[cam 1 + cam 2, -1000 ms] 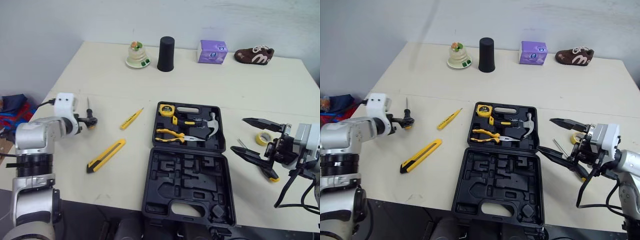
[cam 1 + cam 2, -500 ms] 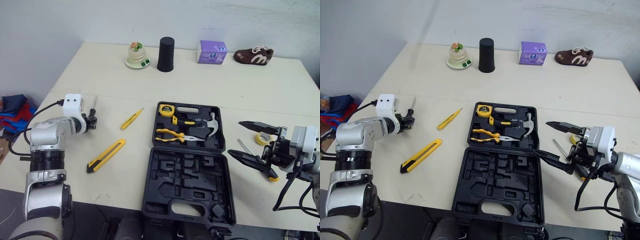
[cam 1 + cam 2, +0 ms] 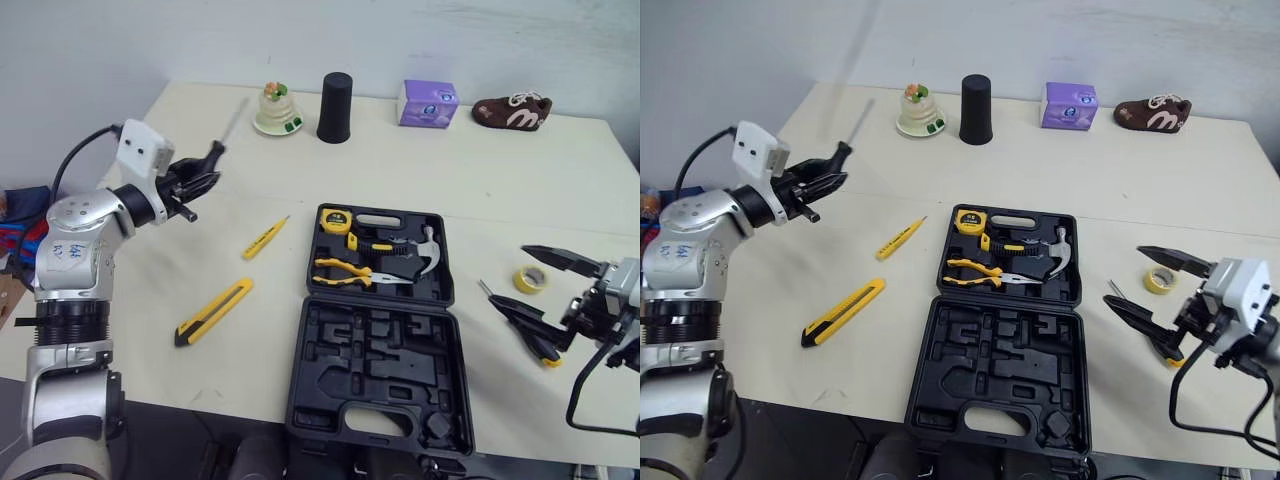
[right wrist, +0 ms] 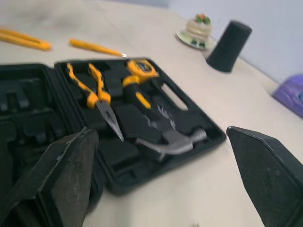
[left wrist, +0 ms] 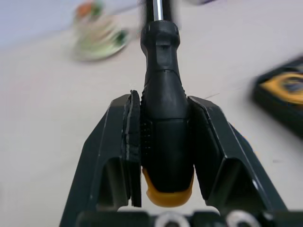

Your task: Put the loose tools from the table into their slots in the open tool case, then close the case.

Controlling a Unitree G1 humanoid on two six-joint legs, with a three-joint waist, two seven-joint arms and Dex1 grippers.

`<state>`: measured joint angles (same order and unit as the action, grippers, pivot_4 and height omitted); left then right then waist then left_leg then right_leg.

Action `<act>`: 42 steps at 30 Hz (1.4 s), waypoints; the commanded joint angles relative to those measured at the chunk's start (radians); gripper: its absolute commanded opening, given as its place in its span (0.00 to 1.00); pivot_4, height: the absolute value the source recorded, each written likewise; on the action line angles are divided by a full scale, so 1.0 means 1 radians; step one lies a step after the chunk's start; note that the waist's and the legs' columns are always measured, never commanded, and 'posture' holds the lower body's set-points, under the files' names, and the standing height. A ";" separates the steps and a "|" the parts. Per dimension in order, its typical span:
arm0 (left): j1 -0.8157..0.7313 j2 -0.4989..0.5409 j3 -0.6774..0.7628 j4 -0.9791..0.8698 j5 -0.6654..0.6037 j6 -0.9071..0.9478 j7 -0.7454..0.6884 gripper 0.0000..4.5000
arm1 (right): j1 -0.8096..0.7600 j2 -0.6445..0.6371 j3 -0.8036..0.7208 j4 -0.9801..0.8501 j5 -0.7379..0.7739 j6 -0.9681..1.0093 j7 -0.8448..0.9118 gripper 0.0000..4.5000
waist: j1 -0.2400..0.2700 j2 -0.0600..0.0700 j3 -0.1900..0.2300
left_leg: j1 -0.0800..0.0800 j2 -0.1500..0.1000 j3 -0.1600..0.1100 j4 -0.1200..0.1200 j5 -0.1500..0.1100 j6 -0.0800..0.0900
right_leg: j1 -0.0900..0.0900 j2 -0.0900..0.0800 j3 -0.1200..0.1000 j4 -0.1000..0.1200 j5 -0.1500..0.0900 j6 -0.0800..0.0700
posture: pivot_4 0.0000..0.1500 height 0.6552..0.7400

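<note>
The beige worktop carries the open black plastic tool case. The right pincer stands released beside the case. The yellow utility knife lies left of it. The left pincer grasps the black-handled screwdriver clear of the worktop.

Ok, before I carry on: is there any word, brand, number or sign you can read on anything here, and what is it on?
"m": a white mark shaped like that letter, on the side of the brown shoe.
Unreadable: the purple box has a dark printed patch on its front, too small to read.
Unreadable: the tape measure in the tool case has a face label, too small to read.
Nothing else bears readable print.
</note>
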<state>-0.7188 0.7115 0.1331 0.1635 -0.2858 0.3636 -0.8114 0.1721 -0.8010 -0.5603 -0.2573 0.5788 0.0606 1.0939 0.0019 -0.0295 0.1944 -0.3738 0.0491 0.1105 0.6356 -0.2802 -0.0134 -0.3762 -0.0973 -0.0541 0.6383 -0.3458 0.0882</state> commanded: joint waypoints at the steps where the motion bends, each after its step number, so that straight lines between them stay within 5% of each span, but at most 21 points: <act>1: 0.013 0.021 -0.074 -0.084 -0.036 -0.109 -0.205 0.23 | 0.068 -0.013 -0.091 -0.073 0.010 0.007 -0.002 1.00 | -0.001 0.000 0.000 | 0.000 0.000 0.000 0.000 0.000 0.001 | 0.000 0.000 0.001 0.000 0.000 0.000 | 1.00 1.00; 9: -0.049 0.019 -0.341 -0.212 0.062 -0.230 -0.489 0.23 | 0.195 -0.063 -0.175 -0.162 0.054 0.071 0.073 1.00 | -0.003 0.000 0.000 | 0.002 0.000 0.002 0.001 -0.001 0.003 | 0.001 0.002 0.004 0.000 0.002 0.004 | 1.00 1.00; 24: -0.164 -0.099 -0.680 -0.451 0.280 0.298 -0.387 0.23 | 0.247 -0.040 -0.140 -0.236 0.026 0.105 0.050 1.00 | -0.003 0.000 0.000 | -0.001 -0.001 0.001 0.007 -0.002 0.007 | 0.001 0.002 0.009 -0.001 0.003 0.006 | 1.00 1.00; 42: -0.171 -0.141 -0.781 -0.402 0.388 0.365 -0.316 0.23 | 0.300 0.011 -0.126 -0.287 0.014 0.098 0.031 1.00 | -0.001 0.000 0.000 | -0.006 -0.001 -0.003 0.012 -0.003 0.009 | 0.001 0.001 0.012 -0.001 0.004 0.006 | 1.00 1.00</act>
<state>-0.8698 0.5698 -0.6374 -0.2279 0.0865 0.7408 -1.1179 0.4651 -0.7957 -0.6748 -0.5132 0.5899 0.1738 1.1244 0.0005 -0.0290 0.1942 -0.3797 0.0483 0.1071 0.6474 -0.2832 -0.0043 -0.3752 -0.0967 -0.0429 0.6373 -0.3423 0.0943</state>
